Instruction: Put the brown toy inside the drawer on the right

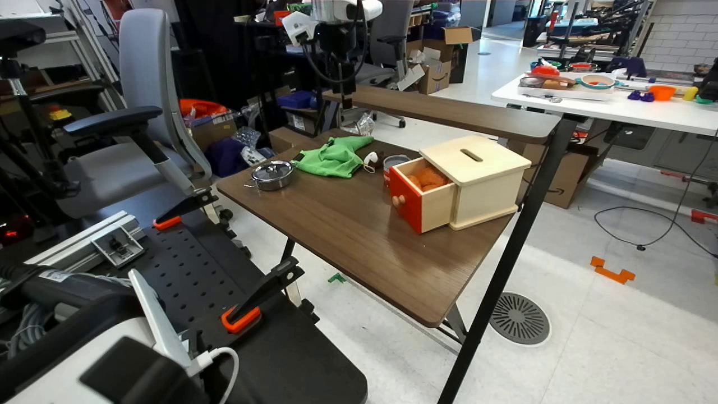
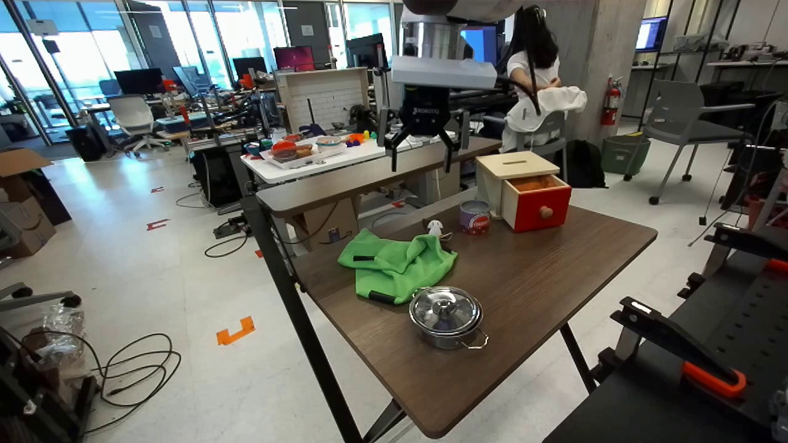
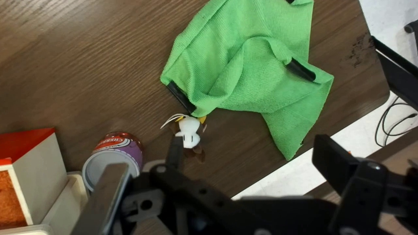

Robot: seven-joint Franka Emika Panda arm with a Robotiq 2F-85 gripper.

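Desk (image 1: 342,224) with drawer (image 1: 412,207) pulled out, a fuzzy orange-brown thing (image 1: 432,178) inside

A raised shelf (image 1: 449,113) runs along the desk's long back edge. A light wooden box (image 1: 488,193) stands near one back corner, a crumpled green cloth (image 2: 403,261) near the other. The gripper (image 2: 421,163) hangs above the desk, fingers spread well apart. The drawer, red-fronted, juts from the box at a slant toward the long front edge. A lidded metal pot (image 2: 446,317) sits near the front corner at the cloth's end. A can (image 2: 474,217) with a red and purple label stands just beside the box, on the cloth's side. A small white and brown figure (image 3: 189,126) is just beside the cloth, between it and the can; whether it or the orange-brown thing is the brown toy, I cannot tell.
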